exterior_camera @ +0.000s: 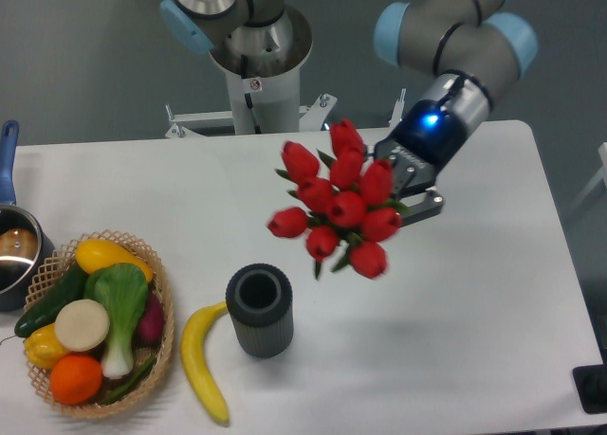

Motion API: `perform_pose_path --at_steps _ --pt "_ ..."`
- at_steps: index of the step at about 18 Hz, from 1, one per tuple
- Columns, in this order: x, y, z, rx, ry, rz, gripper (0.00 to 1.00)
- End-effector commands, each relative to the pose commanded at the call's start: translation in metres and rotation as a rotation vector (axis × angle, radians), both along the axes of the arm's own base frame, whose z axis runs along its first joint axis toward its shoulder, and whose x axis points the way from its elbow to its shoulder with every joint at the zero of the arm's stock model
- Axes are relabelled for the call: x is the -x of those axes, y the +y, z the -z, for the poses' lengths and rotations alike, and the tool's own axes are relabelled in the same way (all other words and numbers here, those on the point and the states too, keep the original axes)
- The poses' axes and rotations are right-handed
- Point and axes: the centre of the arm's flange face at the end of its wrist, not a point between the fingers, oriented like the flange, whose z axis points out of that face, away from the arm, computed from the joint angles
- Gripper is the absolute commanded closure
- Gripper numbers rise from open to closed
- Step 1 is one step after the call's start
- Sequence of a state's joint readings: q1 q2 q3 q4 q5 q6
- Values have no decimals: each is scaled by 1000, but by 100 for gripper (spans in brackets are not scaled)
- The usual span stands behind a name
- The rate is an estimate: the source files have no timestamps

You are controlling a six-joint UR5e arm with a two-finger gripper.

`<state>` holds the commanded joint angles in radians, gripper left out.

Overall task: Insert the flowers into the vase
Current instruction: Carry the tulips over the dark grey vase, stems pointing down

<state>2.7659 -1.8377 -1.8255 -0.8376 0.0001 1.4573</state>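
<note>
A white worktop point(285, 184) is seen from above against a grey wall, with the arm's base at its far edge. The flowers point(339, 205) are held in the air above the middle of the worktop, clamped at the stems by the closed fingers of the gripper point(410, 190). The vase point(259, 310) is set upright towards the near edge, its hole uncovered. A banana point(201, 359) lies just beside it, and a woven basket point(163, 350) of vegetables is placed near the left edge.

Flowers point(334, 205): bunch of red closed tulip buds, green leaves, held aloft, tilted. Vase point(259, 310): dark grey ribbed cylinder, upright, round hole open, at flowers' 7 o'clock, apart.
</note>
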Motion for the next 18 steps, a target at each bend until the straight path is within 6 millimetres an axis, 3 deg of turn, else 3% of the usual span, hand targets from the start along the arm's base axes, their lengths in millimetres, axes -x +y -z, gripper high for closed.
perform_pose_path --at_steps 7,11,18 --pt "-29 25 -10 -104 -22 86 73" --pt "-42 46 5 -115 -22 128 73" --pt "-48 56 20 -109 -50 147 73"
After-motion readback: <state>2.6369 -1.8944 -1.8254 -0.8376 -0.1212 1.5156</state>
